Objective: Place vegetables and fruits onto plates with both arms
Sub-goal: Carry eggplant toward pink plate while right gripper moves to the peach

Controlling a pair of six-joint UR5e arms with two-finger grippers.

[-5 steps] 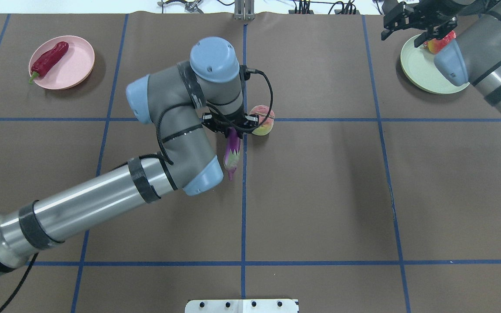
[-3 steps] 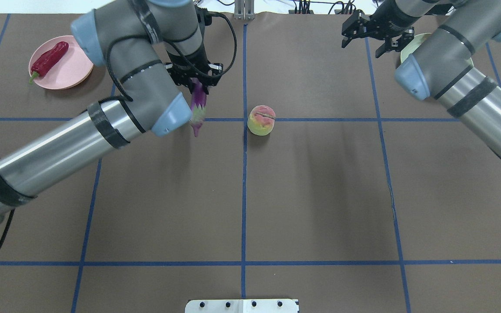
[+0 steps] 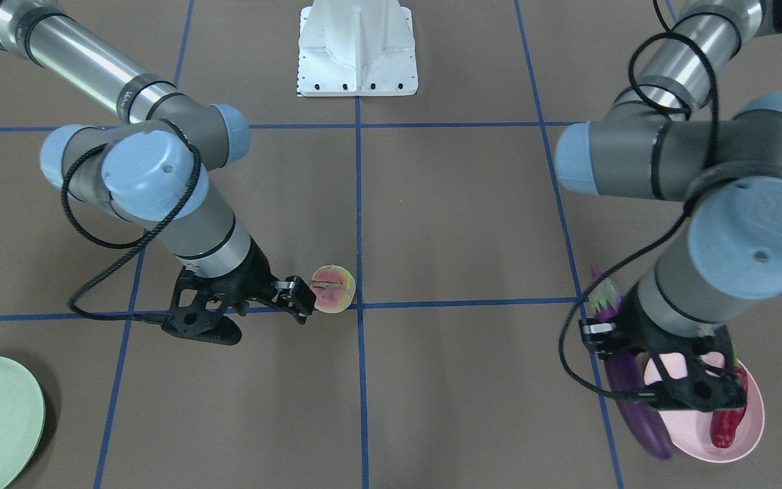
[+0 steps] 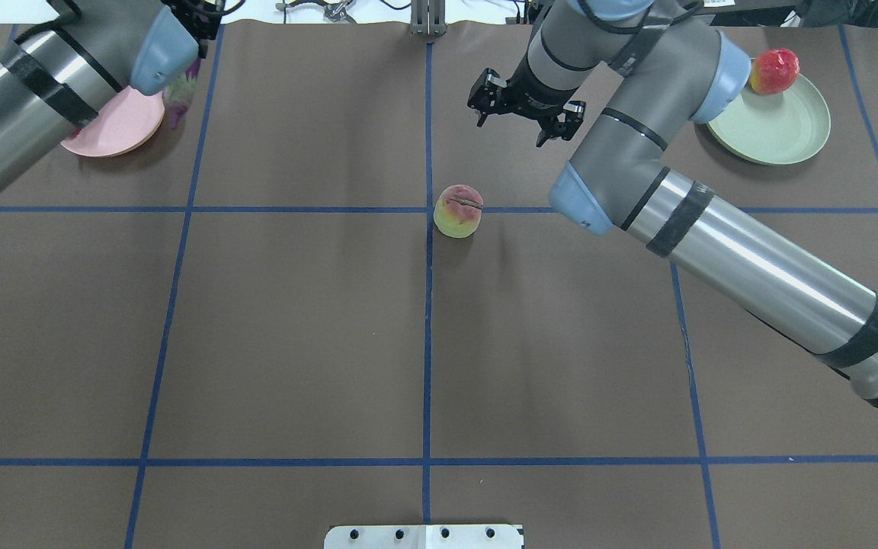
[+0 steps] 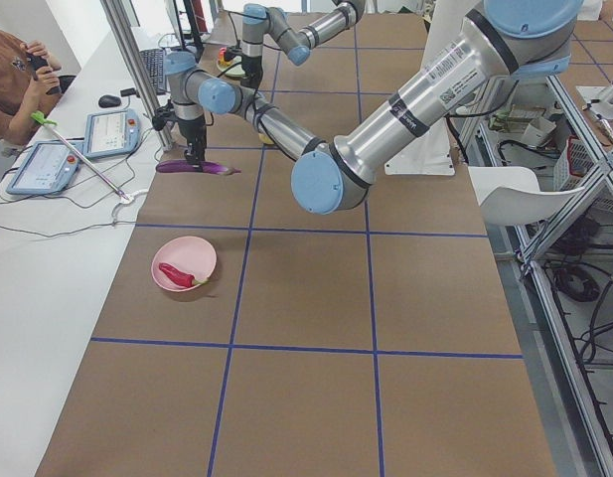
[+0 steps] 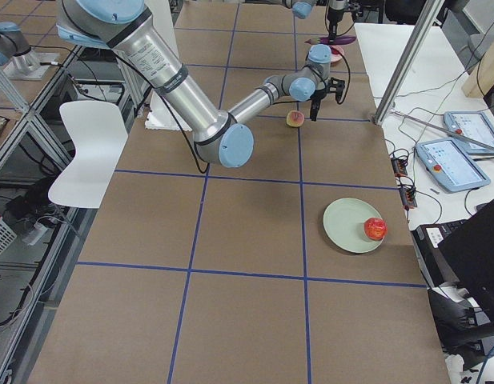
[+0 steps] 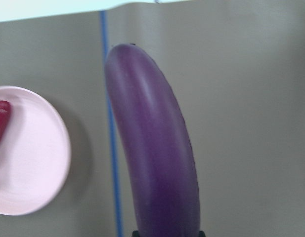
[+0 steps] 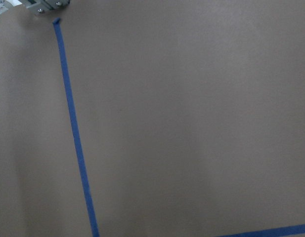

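Left tool (image 3: 666, 387), clamped on eggplant (image 3: 641, 415), now beside pink plate (image 3: 752, 424); release pending. Right tool (image 4: 515, 122), fingers apart, now near peach (image 4: 458, 211).

the eggplant (image 7: 152, 158) is gleaming purple, the chili pepper (image 5: 175, 274) red, the pomegranate (image 4: 774, 71) red and yellow, the peach (image 4: 458, 211) pink over yellow; the pink plate (image 5: 199, 256) and mint green plate (image 4: 778, 130) are looking pale; blue lines (image 4: 426, 343) are crossing the brown table (image 4: 294, 343)

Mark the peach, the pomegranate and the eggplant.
peach (image 4: 458, 211), overhead exterior view, middle of its upper side.
pomegranate (image 4: 774, 71), overhead exterior view, middle of its red skin.
eggplant (image 7: 152, 148), left wrist view, middle of its purple body.
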